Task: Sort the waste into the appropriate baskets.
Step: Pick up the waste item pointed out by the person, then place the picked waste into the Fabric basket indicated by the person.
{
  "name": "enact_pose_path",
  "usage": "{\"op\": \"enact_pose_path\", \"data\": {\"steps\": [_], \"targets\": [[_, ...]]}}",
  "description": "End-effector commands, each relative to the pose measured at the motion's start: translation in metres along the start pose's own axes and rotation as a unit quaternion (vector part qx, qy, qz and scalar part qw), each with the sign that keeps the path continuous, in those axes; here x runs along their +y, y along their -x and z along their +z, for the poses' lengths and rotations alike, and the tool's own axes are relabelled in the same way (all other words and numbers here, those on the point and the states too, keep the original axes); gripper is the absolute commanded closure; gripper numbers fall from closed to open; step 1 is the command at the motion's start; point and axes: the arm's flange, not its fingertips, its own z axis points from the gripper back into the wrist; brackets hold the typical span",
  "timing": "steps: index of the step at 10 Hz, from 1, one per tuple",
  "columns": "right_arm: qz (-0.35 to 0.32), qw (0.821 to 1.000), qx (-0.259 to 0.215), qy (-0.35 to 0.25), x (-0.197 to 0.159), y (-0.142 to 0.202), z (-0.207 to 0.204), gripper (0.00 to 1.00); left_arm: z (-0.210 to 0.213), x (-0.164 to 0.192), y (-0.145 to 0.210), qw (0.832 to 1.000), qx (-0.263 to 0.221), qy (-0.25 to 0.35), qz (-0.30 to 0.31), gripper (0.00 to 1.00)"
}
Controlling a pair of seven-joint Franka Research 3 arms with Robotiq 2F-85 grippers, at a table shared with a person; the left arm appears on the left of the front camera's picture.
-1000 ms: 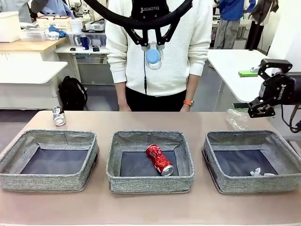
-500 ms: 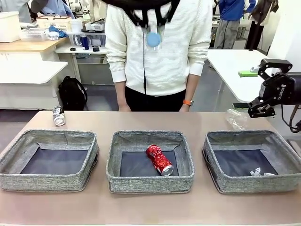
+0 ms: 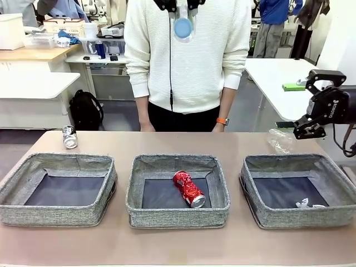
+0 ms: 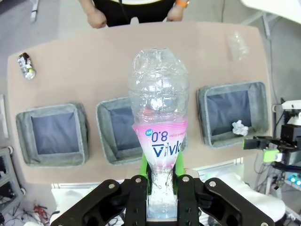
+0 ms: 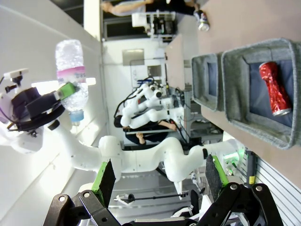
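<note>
My left gripper [image 4: 160, 165] is shut on the neck of the clear bottle with the pink label [image 4: 159, 113], high above the table. Its blue cap [image 3: 182, 26] hangs at the top of the front view, before the person. A red can [image 3: 188, 189] lies in the middle basket [image 3: 178, 218]. The left basket [image 3: 55, 215] holds nothing. A white scrap [image 3: 305, 204] sits in the right basket [image 3: 300, 219]. A silver and black can [image 3: 69, 137] lies on the table at far left, a clear label-less bottle [image 3: 280, 140] at far right. My right gripper [image 3: 305, 103] stands open near that bottle.
The person [image 3: 186, 61] stands at the table's far edge with both hands [image 4: 96, 19] down by that edge. The three baskets line the near half of the table. White tables [image 3: 278, 83] stand behind, to the right and left.
My left gripper has risen with the pink-label bottle until it almost leaves the top of the front view. The right arm has not moved.
</note>
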Motion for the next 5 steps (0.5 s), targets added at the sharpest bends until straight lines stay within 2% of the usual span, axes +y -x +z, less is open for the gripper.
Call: {"op": "enact_pose_path", "data": {"steps": [1,5], "targets": [[-0.001,1.0,-0.001,-0.009,0.0031,-0.0005,0.0001,0.0,-0.0017,0.0031,0.0006,1.0,0.002,0.002,0.003,0.78],[-0.001,1.0,-0.001,-0.009,0.0031,-0.0005,0.0001,0.0,-0.0017,0.0031,0.0006,1.0,0.002,0.002,0.003,0.78]]}}
